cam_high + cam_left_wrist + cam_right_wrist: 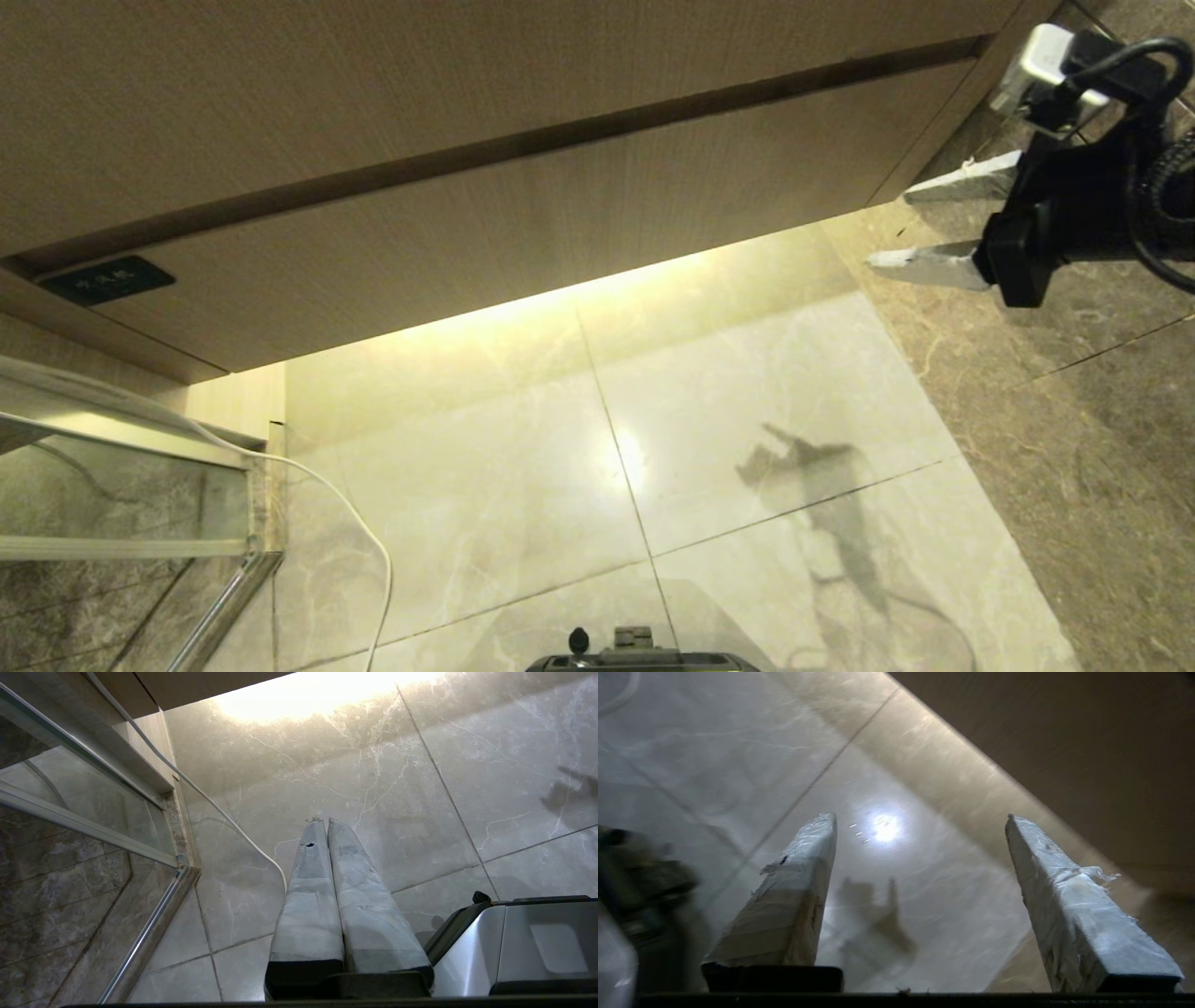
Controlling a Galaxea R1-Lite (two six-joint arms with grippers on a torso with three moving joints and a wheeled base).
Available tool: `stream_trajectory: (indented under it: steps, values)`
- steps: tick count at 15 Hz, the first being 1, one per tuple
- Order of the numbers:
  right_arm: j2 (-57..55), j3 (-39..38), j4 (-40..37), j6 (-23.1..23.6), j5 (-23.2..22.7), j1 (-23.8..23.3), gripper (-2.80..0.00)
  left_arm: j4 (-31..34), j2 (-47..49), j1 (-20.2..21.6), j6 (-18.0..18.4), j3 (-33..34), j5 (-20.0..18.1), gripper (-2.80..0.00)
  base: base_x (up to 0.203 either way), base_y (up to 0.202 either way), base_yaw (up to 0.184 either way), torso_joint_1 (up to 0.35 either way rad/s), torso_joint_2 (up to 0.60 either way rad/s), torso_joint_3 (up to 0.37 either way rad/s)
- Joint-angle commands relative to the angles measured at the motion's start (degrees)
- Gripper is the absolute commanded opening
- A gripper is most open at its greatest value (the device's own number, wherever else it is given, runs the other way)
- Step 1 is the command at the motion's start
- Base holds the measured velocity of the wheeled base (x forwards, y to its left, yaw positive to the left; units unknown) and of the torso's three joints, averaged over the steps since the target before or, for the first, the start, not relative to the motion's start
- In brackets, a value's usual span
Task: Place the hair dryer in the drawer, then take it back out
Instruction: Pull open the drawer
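Drawer [523,224] front bears dark label plate [107,280], its writing unreadable

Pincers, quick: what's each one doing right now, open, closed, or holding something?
Left pincer: closed, holding nothing, hanging over the floor.
Right pincer: open, empty, beside the drawer.
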State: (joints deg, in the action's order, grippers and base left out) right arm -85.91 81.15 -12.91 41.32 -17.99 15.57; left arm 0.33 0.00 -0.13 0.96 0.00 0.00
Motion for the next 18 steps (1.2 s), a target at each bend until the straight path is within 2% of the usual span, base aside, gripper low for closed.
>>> stream_trajectory:
  steps: [1, 5, 7, 11, 18]
  values:
    - [-7.81, 2.37, 6.90, 9.27, 0.81, 0.62, 0.00, 0.02, 0.00, 0.05, 0.01, 0.09, 0.00, -2.80, 0.000, 0.000, 0.000, 0.000, 0.00, 0.000]
    - [-11.76, 2.07, 20.58, 17.32, 1.04, 1.01, 0.00, 0.02, 0.00, 0.05, 0.01, 0.09, 0.00, -2.80, 0.000, 0.000, 0.000, 0.000, 0.00, 0.000]
    - [-13.68, 2.56, 24.09, 18.68, 0.02, 1.03, 0.00, 0.02, 0.00, 0.05, 0.01, 0.09, 0.00, -2.80, 0.000, 0.000, 0.000, 0.000, 0.00, 0.000]
    - [-16.15, 4.15, 25.50, 19.75, -2.20, 1.36, 0.00, 0.02, 0.00, 0.02, 0.01, 0.09, 0.00, -2.80, 0.000, 0.000, 0.000, 0.000, 0.00, 0.000]
    - [-23.45, 15.08, 25.52, 19.17, -3.20, 3.46, 0.00, 0.02, 0.00, 0.00, 0.01, 0.09, 0.00, -2.80, 0.000, 0.000, 0.000, 0.000, 0.00, 0.000]
